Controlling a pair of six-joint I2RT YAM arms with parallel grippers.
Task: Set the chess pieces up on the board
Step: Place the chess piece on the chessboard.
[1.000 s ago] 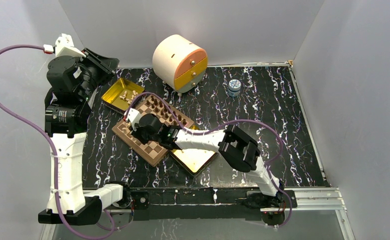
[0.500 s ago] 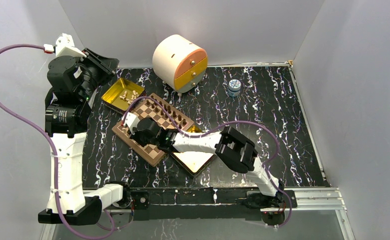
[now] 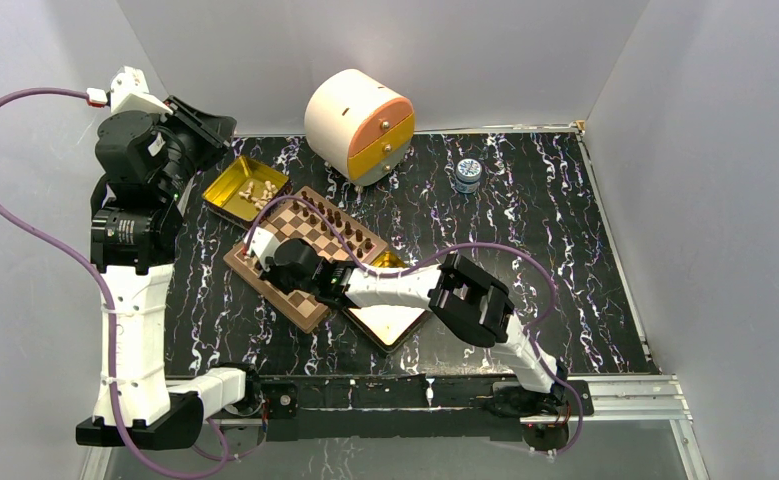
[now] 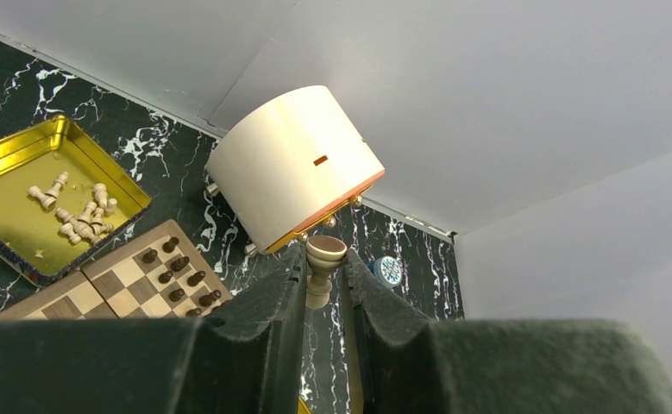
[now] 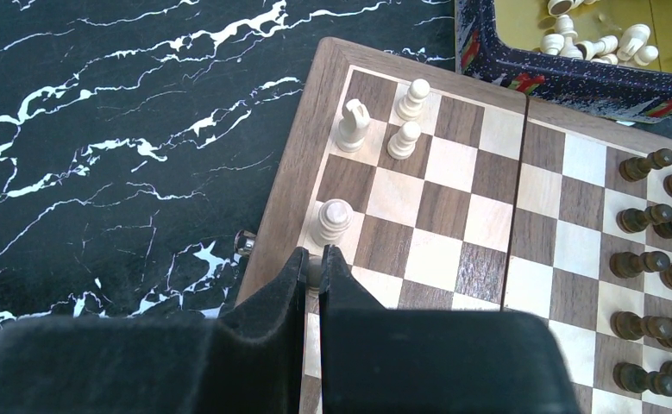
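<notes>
Items, left to right.

1. Left gripper (image 4: 323,261): raised high over the table's far-left corner. Its wrist view shows the jaws clamped on a light tan piece (image 4: 325,249), held upside down between the pads. The top view does not resolve this piece.
2. Gold tin (image 3: 217,192): on the black marbled table (image 3: 525,260), just beside the board's far-left side. It holds loose light pieces (image 4: 78,211) lying on their sides.
3. Board (image 3: 241,263): set cornerwise, left of centre on the table.
   - Dark pieces (image 5: 651,216) stand in two rows along its far side.
   - Four light pieces stand at the near-left corner, seen one by one only in the right wrist view: a knight (image 5: 352,124), two pawns (image 5: 409,119) and a taller piece (image 5: 333,222).
4. Right gripper (image 5: 314,258): low over the board's near-left rim, just beside the taller piece, jaws pressed together. A sliver of something pale may sit between the pads, but it is too small to tell.
5. Round cabinet (image 3: 357,125): cream, with orange and yellow drawer fronts, at the back of the table. The left wrist view shows mostly its plain side.
6. Second gold tin (image 3: 393,320): touching the board's near-right side, partly under the right arm.
7. Jar (image 3: 468,175): small, blue-lidded, right of the cabinet.
</notes>
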